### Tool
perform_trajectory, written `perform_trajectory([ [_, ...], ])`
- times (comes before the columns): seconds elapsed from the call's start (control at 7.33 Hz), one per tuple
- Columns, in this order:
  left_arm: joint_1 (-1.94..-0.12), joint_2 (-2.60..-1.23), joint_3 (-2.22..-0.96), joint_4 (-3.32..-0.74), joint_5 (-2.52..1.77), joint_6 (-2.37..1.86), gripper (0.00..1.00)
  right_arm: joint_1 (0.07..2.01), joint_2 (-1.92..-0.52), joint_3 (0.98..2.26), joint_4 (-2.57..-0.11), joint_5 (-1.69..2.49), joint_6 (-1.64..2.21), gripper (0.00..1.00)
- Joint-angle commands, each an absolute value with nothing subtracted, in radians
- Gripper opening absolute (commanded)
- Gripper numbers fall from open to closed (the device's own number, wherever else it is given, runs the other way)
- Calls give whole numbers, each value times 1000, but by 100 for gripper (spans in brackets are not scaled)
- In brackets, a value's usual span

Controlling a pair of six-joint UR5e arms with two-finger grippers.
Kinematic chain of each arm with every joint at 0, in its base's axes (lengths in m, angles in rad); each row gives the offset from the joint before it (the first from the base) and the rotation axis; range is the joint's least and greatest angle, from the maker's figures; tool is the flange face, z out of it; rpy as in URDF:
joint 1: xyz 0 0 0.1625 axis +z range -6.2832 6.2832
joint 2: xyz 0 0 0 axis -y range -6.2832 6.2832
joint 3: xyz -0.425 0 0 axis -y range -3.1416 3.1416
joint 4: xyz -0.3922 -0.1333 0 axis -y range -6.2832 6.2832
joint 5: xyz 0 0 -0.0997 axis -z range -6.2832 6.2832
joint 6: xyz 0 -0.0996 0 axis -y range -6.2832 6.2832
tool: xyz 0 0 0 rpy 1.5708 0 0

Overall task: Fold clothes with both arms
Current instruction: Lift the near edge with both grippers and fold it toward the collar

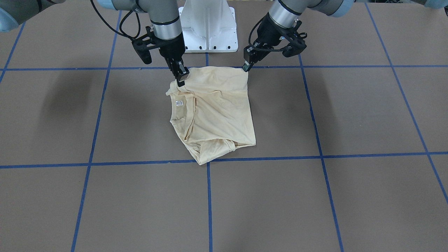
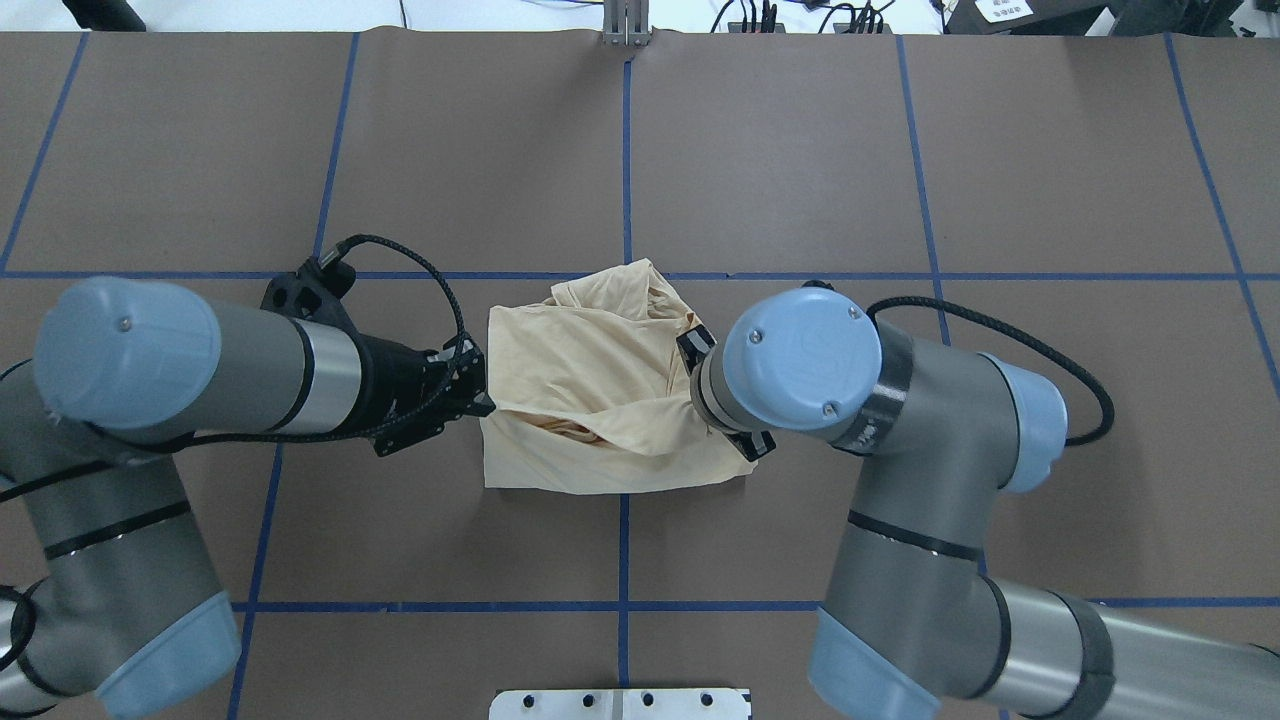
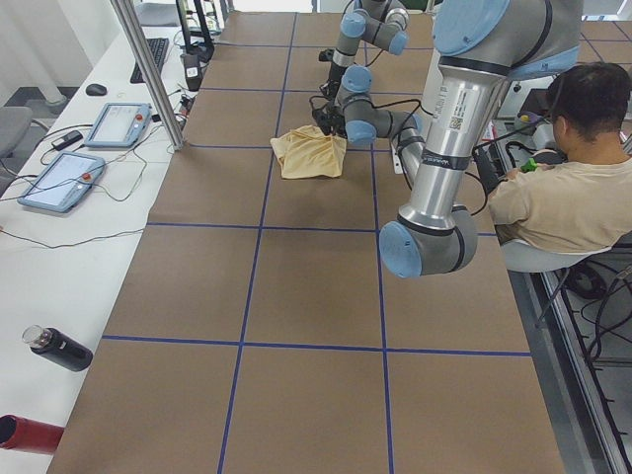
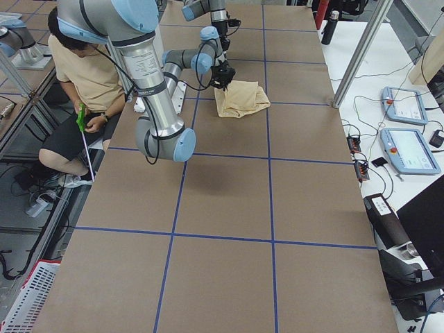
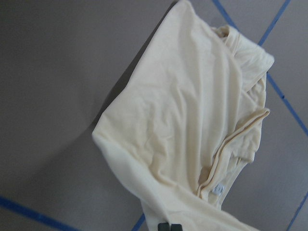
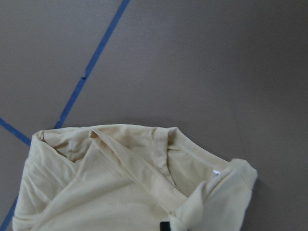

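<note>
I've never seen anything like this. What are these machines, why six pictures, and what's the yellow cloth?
They are two jointed robot arms, each ending in a two-finger gripper. Four cameras watch the brown table from overhead, from the front and from both ends; two more ride on the wrists. On the table lies a cream T-shirt, partly folded. The left gripper and the right gripper each pinch the edge nearest the robot's base. A person sits beside the table.
</note>
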State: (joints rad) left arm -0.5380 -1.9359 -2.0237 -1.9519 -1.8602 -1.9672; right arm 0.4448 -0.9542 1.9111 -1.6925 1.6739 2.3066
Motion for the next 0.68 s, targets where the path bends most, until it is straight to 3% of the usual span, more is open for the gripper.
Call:
perform_trajectory([
  [0.0, -616, -2000, -1861, -1988, -1875, -1930, 0, 520, -853, 1695, -1590, 1730, 2250, 0],
  [0.55, -705, -2092, -1552, -2156, -1870, -1858, 0, 662, -691, 1285, -1404, 1868, 2038, 0],
])
